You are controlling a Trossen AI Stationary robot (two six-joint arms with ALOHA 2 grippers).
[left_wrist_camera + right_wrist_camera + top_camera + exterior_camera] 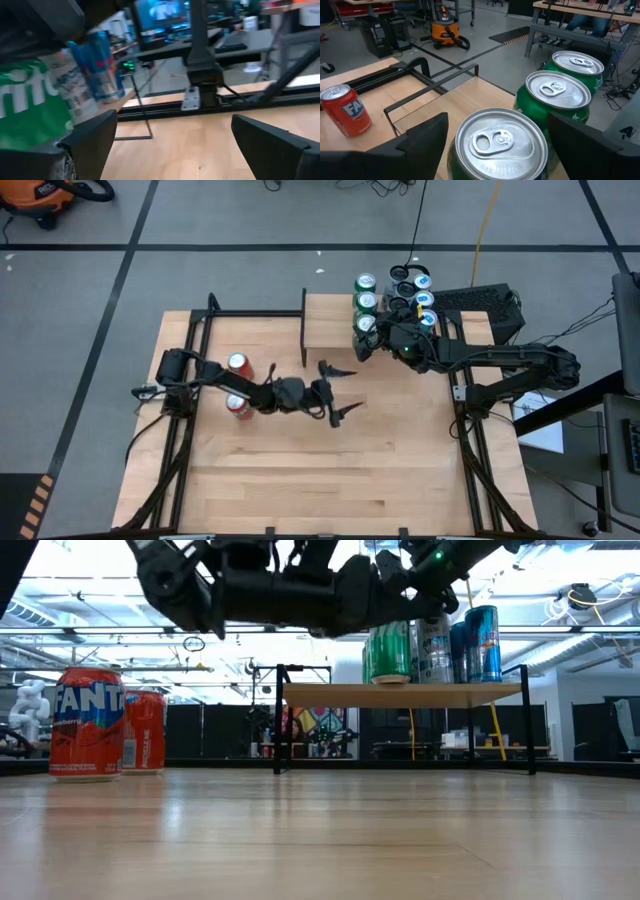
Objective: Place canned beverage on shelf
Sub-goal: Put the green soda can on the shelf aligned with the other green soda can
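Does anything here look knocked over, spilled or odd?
Nothing stands out. The green cans and blue cans stand upright on the shelf; two orange cans stand upright on the table.

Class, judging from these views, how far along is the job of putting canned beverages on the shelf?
Done: green cans and blue cans already stand on the shelf. In hand: the right gripper, fingers open, straddles the nearest green can on the shelf, not clamped. Left: two orange cans remain on the table; the open left gripper hovers empty over the table.
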